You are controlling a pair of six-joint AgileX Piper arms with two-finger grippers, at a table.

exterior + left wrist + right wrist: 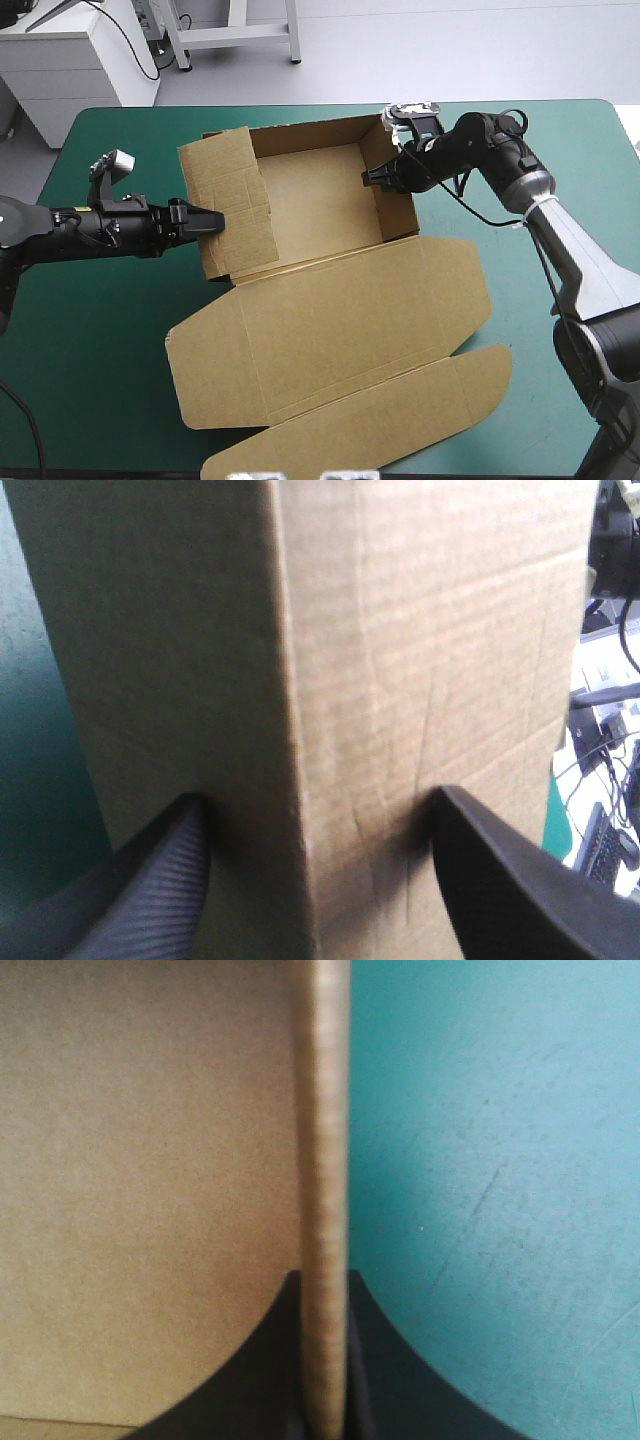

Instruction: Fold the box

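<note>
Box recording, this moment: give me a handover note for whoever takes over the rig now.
Left gripper: open, its fingers on either side of the fold in the box's left wall.
Right gripper: shut on the right wall.
The box sits on the table toward the far edge. Its lid lies flat toward the near edge.
Done: far and right walls raised.
Left to do: the left wall looks not yet tucked, and the lid flaps are unfolded.

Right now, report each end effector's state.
Left end effector: open, straddling the box at its left wall.
Right end effector: shut on the box's right wall.
</note>
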